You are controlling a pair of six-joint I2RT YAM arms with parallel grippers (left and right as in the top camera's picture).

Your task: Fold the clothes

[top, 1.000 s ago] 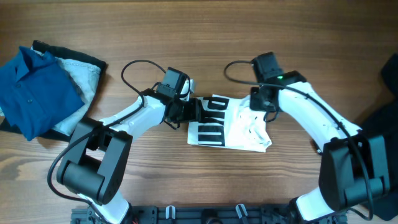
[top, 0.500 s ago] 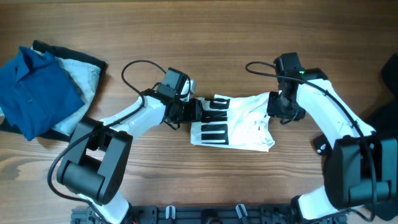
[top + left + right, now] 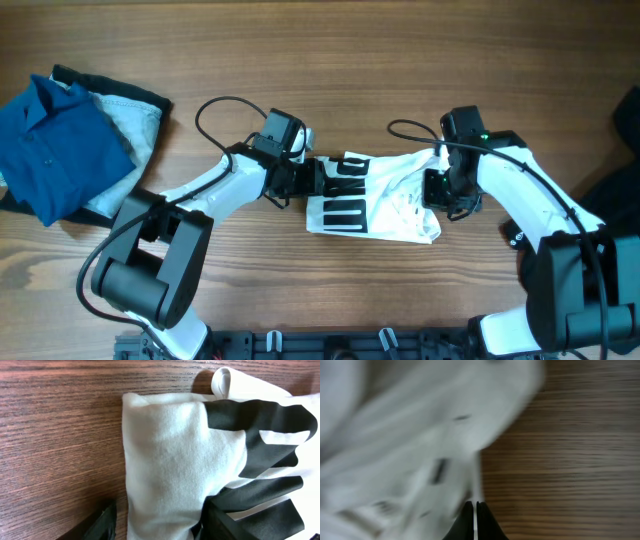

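Partly folded: T-shirt point(image 3: 385, 195) bunched midway between table side edges. Right tool point(image 3: 474, 510) clenched on fabric; left tool point(image 3: 160, 525) astride hem, grip undeterminable. Other clothes point(image 3: 60, 140) heaped at left edge.

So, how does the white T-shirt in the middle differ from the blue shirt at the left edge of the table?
The white T-shirt carries black bars; the blue shirt is plain. The T-shirt rests directly on the wooden table, the blue shirt on a pale garment. The left gripper is part open around one end of the T-shirt and the right gripper holds the other; nothing touches the blue shirt. Both are soft cloth, not yet neatly folded.
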